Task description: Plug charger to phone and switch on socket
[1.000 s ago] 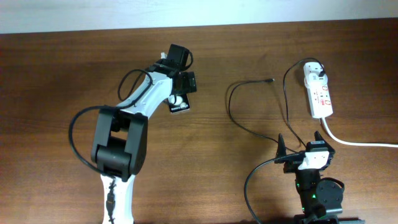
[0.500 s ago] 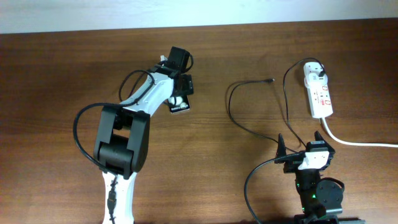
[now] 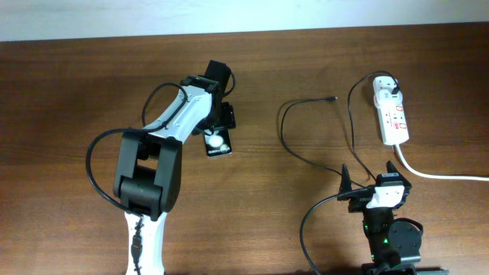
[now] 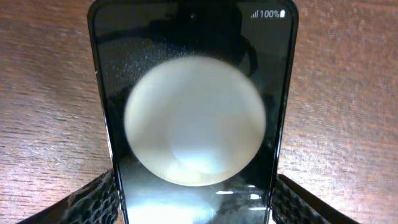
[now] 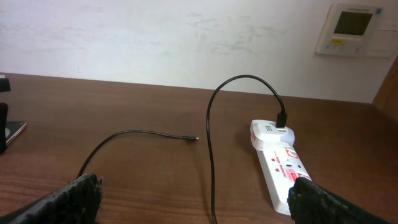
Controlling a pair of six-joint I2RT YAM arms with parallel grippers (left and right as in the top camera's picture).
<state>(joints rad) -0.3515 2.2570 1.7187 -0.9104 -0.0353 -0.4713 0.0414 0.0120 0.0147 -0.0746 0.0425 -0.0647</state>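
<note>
The black phone lies flat on the table with a white round spot showing. In the left wrist view the phone fills the frame, and my left gripper has a finger against each of its long edges; overhead this gripper sits over the phone's far end. The charger's thin black cable loops across the table. Its connector tip lies free, and its other end is plugged into the white socket strip. My right gripper is open and empty near the front edge, apart from the cable.
The strip's thick white cord runs off to the right. In the right wrist view the socket strip, cable tip and open right gripper show, with the phone's edge at far left. A wall stands behind the table.
My left gripper and the phone have shifted together a little toward the table's front. The right arm, cable and socket have not moved.
</note>
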